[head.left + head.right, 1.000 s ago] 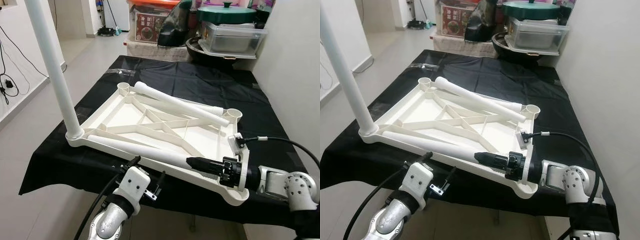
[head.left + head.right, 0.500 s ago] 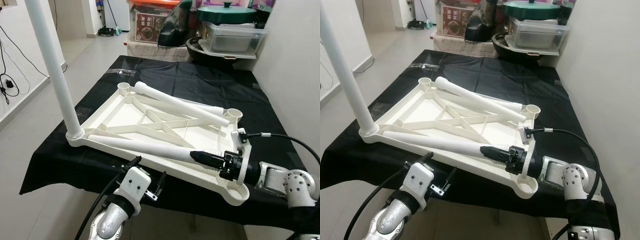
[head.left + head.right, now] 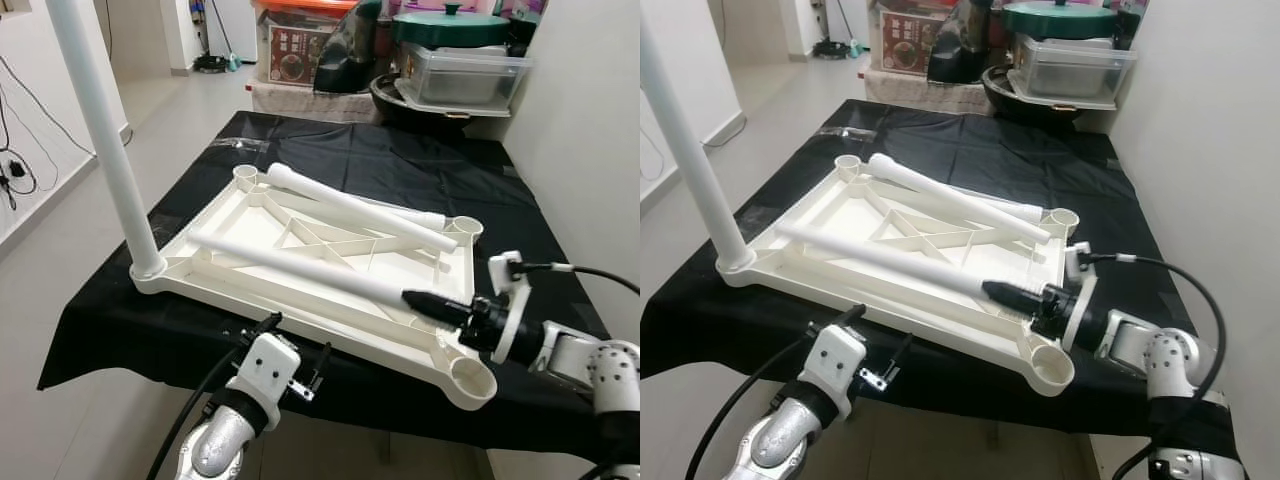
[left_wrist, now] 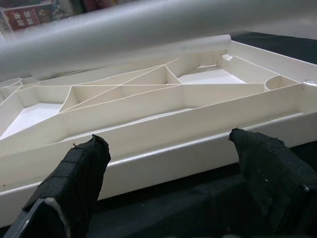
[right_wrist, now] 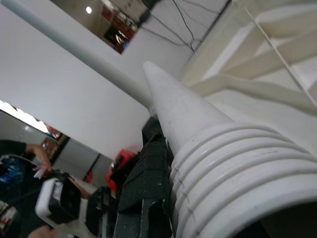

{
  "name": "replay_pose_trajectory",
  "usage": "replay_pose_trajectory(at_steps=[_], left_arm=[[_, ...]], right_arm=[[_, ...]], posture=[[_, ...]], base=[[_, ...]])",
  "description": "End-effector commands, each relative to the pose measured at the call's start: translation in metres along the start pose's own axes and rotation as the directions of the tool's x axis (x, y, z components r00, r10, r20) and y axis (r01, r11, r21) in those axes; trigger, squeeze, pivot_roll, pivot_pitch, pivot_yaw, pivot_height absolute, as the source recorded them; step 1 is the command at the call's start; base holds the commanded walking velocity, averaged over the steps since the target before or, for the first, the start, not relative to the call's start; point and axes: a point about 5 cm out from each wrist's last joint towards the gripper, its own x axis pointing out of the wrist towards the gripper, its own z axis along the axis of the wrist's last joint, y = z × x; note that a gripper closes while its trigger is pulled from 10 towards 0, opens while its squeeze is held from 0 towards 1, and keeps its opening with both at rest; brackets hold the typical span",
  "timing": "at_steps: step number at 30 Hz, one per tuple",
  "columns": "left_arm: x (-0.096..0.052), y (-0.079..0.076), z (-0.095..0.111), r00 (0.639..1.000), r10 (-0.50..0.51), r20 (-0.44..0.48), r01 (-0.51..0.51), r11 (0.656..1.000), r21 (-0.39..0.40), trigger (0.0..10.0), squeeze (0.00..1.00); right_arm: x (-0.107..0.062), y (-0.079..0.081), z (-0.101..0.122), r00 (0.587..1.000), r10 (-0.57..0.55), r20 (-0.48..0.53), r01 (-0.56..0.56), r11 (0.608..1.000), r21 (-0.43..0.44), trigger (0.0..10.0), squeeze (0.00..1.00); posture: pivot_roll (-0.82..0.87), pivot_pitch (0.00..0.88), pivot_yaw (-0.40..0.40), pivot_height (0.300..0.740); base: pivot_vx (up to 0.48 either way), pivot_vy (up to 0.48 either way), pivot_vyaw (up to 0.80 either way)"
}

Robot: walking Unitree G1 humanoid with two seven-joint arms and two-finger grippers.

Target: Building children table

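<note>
A white tabletop [image 3: 250,215] lies upside down on my black-covered table [image 3: 400,160]. My right claw [image 3: 425,300] pinches a white leg [image 3: 300,265] slanting over it; left claw [image 4: 168,163] spread, empty.

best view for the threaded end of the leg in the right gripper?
Right wrist view: the leg's ribbed threaded end fills the foreground, ridges sharp. In the eye views the right gripper covers that end; only the smooth shaft shows. Left wrist view gives a blurred stretch of shaft.
</note>
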Motion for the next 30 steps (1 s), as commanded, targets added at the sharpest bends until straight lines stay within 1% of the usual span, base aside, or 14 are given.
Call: replay_pose_trajectory(at_steps=[1,3,4,5,6,9,14,15,19,22,23,24,25,30], left_arm=[[0.0,0.004,-0.001,1.0,0.023,-0.011,-0.023,0.997,-0.067,10.0,0.0],[0.002,0.013,0.003,0.998,0.056,-0.004,-0.056,0.986,-0.157,10.0,0.0],[0.004,0.026,0.007,0.994,0.112,0.001,-0.107,0.954,-0.281,10.0,0.82],[0.004,0.026,0.007,0.994,0.112,0.001,-0.107,0.954,-0.281,10.0,0.82],[0.006,0.039,0.013,0.99,0.141,0.022,-0.12,0.905,-0.409,10.0,1.0],[0.008,0.051,0.025,0.985,0.156,0.077,-0.089,0.829,-0.552,10.0,1.0],[0.011,0.055,0.047,0.974,0.097,0.204,0.061,0.756,-0.651,10.0,1.0],[0.011,0.053,0.051,0.969,0.071,0.236,0.111,0.73,-0.674,10.0,0.0],[0.01,0.049,0.058,0.957,0.022,0.288,0.201,0.665,-0.719,10.0,0.0],[0.007,0.048,0.068,0.929,-0.013,0.37,0.313,0.56,-0.767,10.0,0.0],[0.007,0.048,0.068,0.929,-0.013,0.37,0.313,0.56,-0.767,10.0,0.0],[0.005,0.05,0.073,0.914,-0.018,0.405,0.358,0.504,-0.786,10.0,0.0],[0.005,0.05,0.073,0.914,-0.018,0.405,0.358,0.504,-0.786,10.0,0.0],[-0.002,0.066,0.082,0.872,0.024,0.488,0.445,0.374,-0.814,10.0,0.0]], right_arm=[[0.0,0.001,0.001,0.998,0.037,0.04,-0.038,0.999,0.013,0.0,0.0],[0.001,0.0,-0.001,0.998,0.04,0.058,-0.042,0.999,0.027,0.0,0.0],[0.001,-0.001,-0.004,0.996,0.05,0.078,-0.054,0.998,0.045,0.0,0.0],[0.001,-0.001,-0.004,0.996,0.05,0.078,-0.054,0.998,0.045,0.0,0.0],[0.001,-0.001,-0.007,0.994,0.063,0.095,-0.069,0.996,0.064,0.0,0.0],[0.0,0.0,-0.012,0.988,0.098,0.122,-0.11,0.989,0.094,0.0,0.0],[-0.003,0.001,-0.02,0.979,0.138,0.147,-0.158,0.978,0.135,0.0,0.0],[-0.004,0.001,-0.022,0.977,0.15,0.153,-0.173,0.974,0.148,0.0,0.0],[-0.006,0.004,-0.026,0.97,0.179,0.162,-0.205,0.966,0.157,0.0,0.0],[-0.01,0.009,-0.029,0.96,0.218,0.174,-0.246,0.955,0.167,0.0,0.0],[-0.01,0.009,-0.029,0.96,0.218,0.174,-0.246,0.955,0.167,0.0,0.0],[-0.011,0.012,-0.031,0.955,0.239,0.177,-0.268,0.949,0.166,0.0,0.0],[-0.011,0.012,-0.031,0.955,0.239,0.177,-0.268,0.949,0.166,0.0,0.0],[-0.011,0.021,-0.039,0.939,0.296,0.176,-0.327,0.927,0.185,0.0,0.0]], posture=[[0.04,0.034,-0.079,0.74],[0.04,0.03,-0.077,0.74],[0.04,0.027,-0.076,0.74],[0.04,0.027,-0.076,0.74],[0.04,0.022,-0.075,0.74],[0.05,0.016,-0.072,0.74],[0.04,0.01,-0.068,0.74],[0.04,0.008,-0.066,0.74],[0.04,0.007,-0.063,0.74],[0.04,0.009,-0.06,0.74],[0.04,0.009,-0.06,0.74],[0.04,0.012,-0.056,0.74],[0.04,0.012,-0.056,0.74],[0.04,0.018,-0.053,0.74]], base=[[0.0,0.0,0.0],[0.0,0.0,0.0],[0.0,0.0,0.0],[0.0,0.0,0.0],[0.0,0.0,0.0],[0.0,0.0,0.0],[0.0,0.0,0.0],[0.0,0.0,0.0],[0.0,0.0,0.0],[0.0,0.0,0.0],[0.0,0.0,0.0],[0.0,0.0,0.0],[0.0,0.0,0.0],[0.0,0.0,0.0]])
